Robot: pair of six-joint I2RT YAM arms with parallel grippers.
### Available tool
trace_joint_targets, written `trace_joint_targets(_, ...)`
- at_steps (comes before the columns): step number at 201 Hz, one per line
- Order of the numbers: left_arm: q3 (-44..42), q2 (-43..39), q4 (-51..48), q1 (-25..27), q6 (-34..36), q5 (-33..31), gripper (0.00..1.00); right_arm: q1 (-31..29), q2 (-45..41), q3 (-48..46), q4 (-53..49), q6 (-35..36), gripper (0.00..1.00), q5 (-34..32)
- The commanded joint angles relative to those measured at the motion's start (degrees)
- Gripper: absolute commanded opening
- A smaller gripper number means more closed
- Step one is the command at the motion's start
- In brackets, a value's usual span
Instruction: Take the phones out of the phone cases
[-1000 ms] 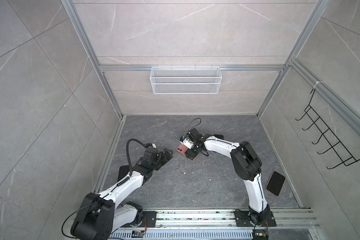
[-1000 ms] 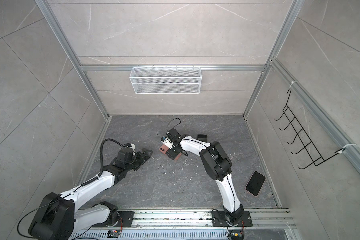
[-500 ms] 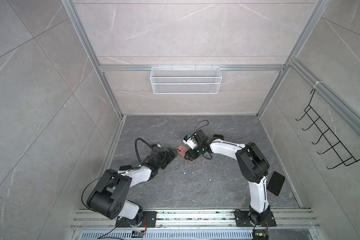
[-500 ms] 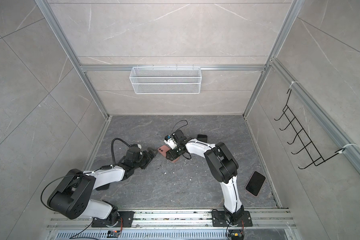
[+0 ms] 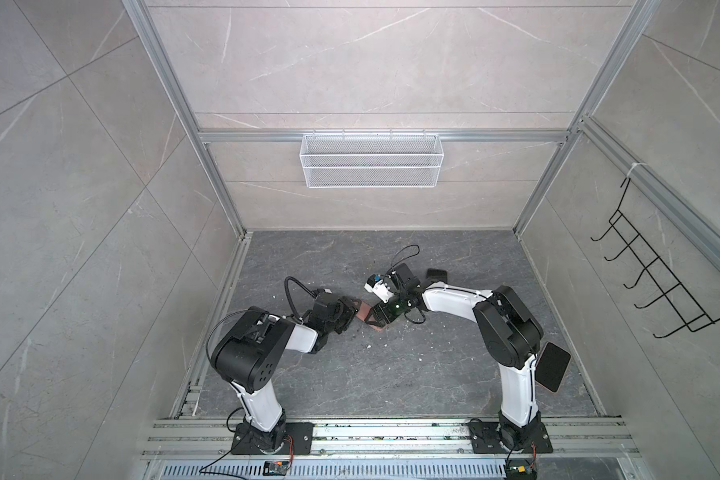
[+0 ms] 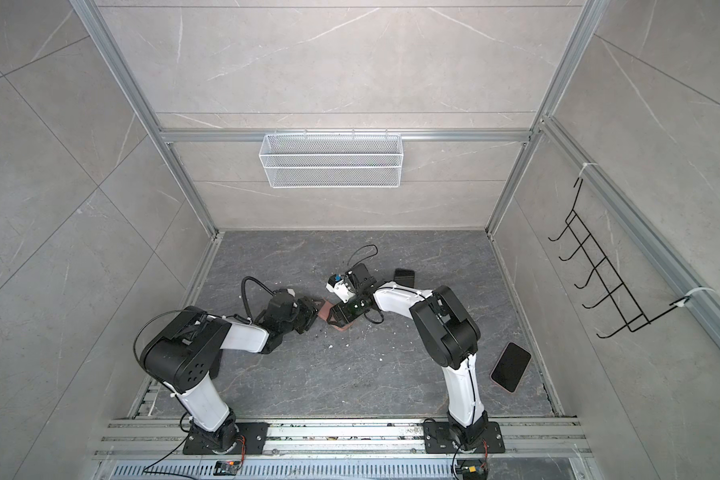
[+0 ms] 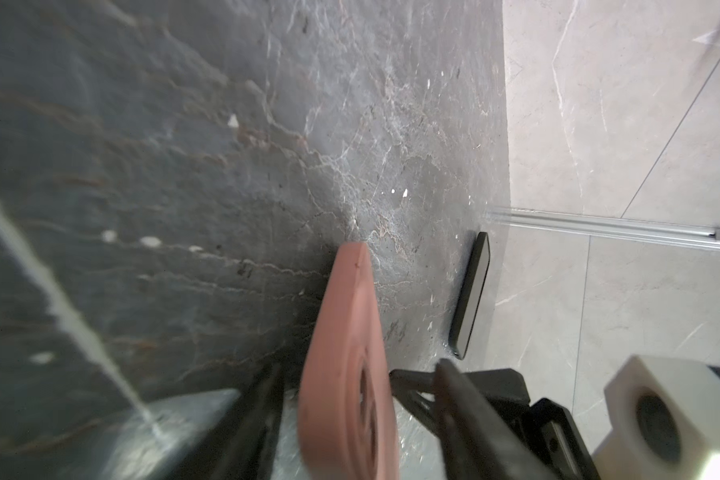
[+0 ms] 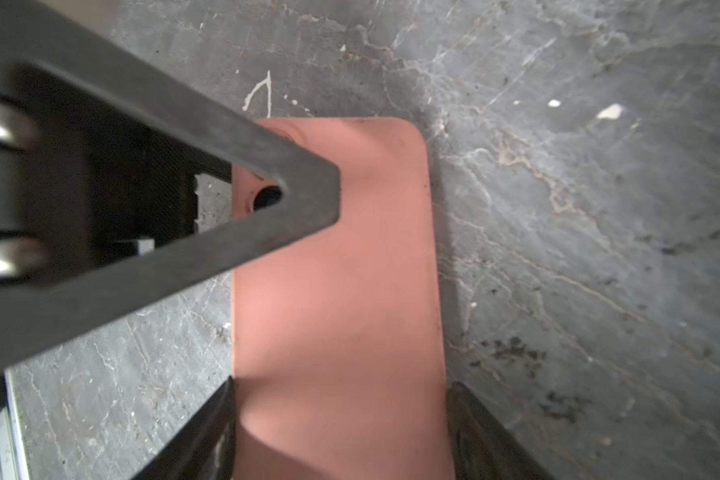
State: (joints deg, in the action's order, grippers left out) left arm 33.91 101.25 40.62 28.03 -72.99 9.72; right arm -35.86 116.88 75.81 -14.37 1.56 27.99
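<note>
Pink phone case [image 8: 337,291] clamped between right fingers [image 8: 479,440].

In both top views the phone case [image 5: 365,310] is being covered for the most part by the right pincer [image 5: 375,319] clasped on it, and whether a phone is being carried inside cannot be told. In the right wrist view the case's near end and that pincer's fingers [image 8: 213,424] are being cut off by the frame edge. The camera hole is being half hidden by a blurred finger [image 8: 312,195] of the left pincer [image 7: 358,370]. In the left wrist view that pincer's fingers are being smeared, so contact with the case is not being made out. A loose phone [image 5: 554,371] is being partly hidden by the right arm.
</note>
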Motion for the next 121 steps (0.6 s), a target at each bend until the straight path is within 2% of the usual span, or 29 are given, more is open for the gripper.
trace_joint_targets(1, 1.6, 1.18, 3.5, 0.62, -1.01, 1.18, 0.42, -0.71, -0.33, -2.6, -2.21, -2.11, 0.33, 3.8)
trace_joint_targets(23, 1.89, 1.6, 3.7, 0.68, -1.01, 1.9, 0.18, -0.71, -1.22, -3.84, -1.15, -2.89, 0.35, 4.0)
trace_joint_targets(40, 2.62, 1.34, 1.06, 0.63, -0.67, 2.38, 0.04, -0.71, -2.94, -5.77, 0.34, -3.71, 0.45, 3.49)
trace_joint_targets(65, 3.25, -0.37, -3.41, 0.67, 0.13, 2.76, 0.0, -1.17, -7.8, -9.76, 1.79, -4.39, 0.65, -0.69)
trace_joint_targets(95, 4.99, -2.41, -9.38, 0.86, 1.73, 3.03, 0.0, -4.22, -14.0, -14.06, 2.57, -3.53, 0.73, -8.02)
trace_joint_targets(121, 6.46, -3.34, -13.82, 1.1, 2.85, 2.91, 0.0, -7.42, -17.12, -15.44, 2.68, -4.4, 0.74, -12.82)
